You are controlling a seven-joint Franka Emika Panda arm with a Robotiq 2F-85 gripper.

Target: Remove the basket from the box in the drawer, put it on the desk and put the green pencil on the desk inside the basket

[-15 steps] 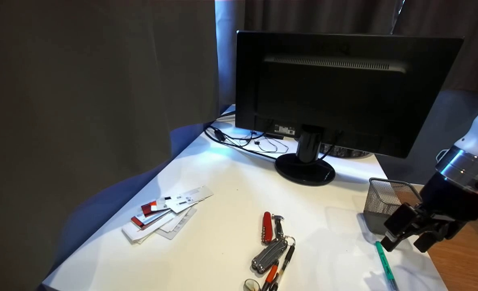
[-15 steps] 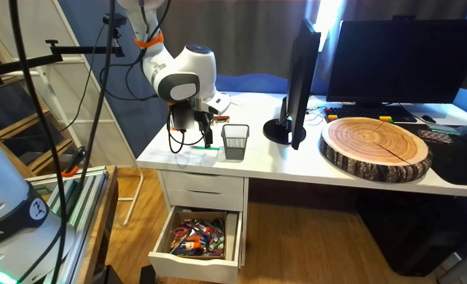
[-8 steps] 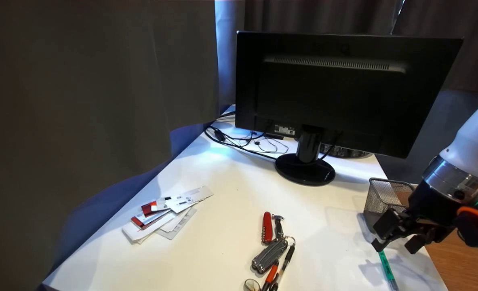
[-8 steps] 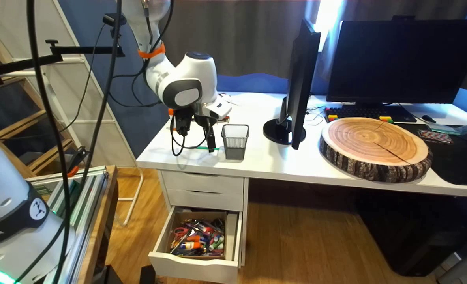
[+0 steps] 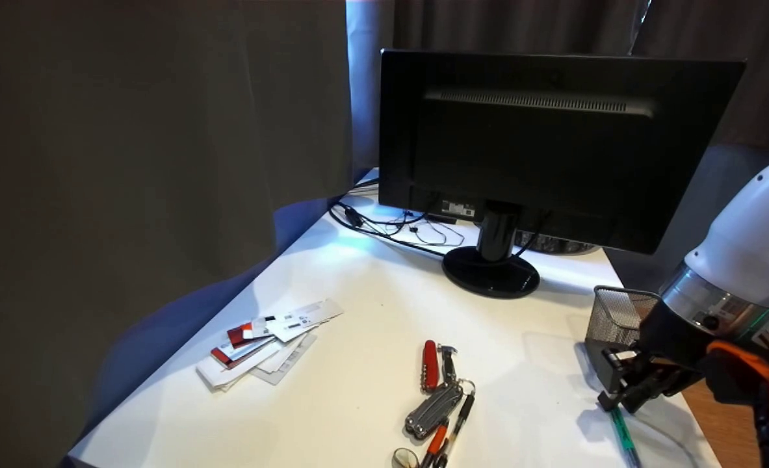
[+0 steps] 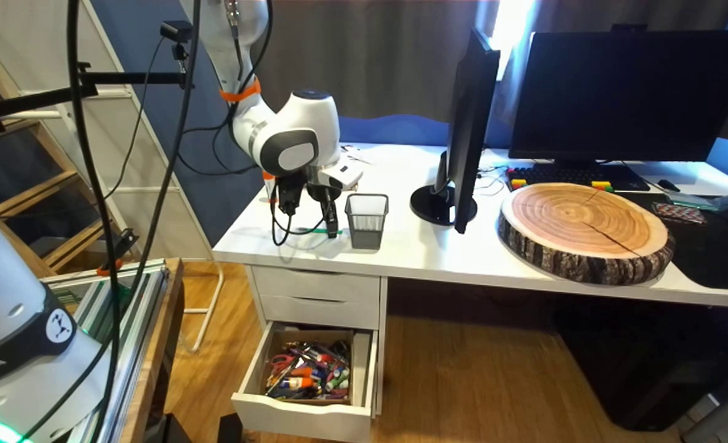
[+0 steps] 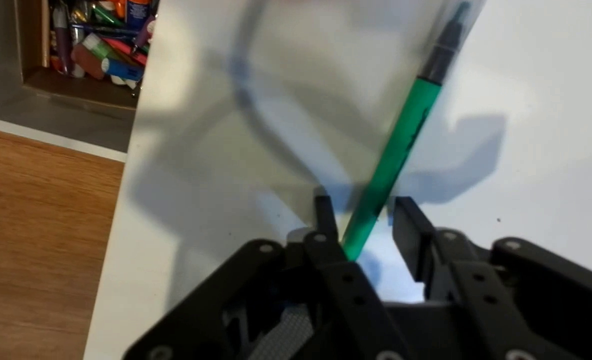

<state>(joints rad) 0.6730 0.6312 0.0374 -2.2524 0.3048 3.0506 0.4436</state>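
In the wrist view, the pencil [image 7: 398,145] lies on the table [image 7: 551,215], partly between the fingers [image 7: 411,232] of the end effector [image 7: 364,201]. In an exterior view, the basket [image 6: 367,218] stands right of the pencil, a monitor [image 6: 473,132] and slab [image 6: 585,221] farther right; beneath, the box [image 6: 299,336] sits in the drawer [image 6: 305,419]. In an exterior view, papers [image 5: 270,344] lie left of the multitool [image 5: 433,411].

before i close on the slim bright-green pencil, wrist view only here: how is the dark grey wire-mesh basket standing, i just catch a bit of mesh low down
Observer: In both exterior views the dark grey wire-mesh basket stands upright.
Operator: and what is it next to
Observer: In an exterior view it stands between your slim bright-green pencil and a black flat-panel monitor.
Operator: any loose bits out of my frame
Observer: Yes, a red pocket knife lies on the white desk in an exterior view.
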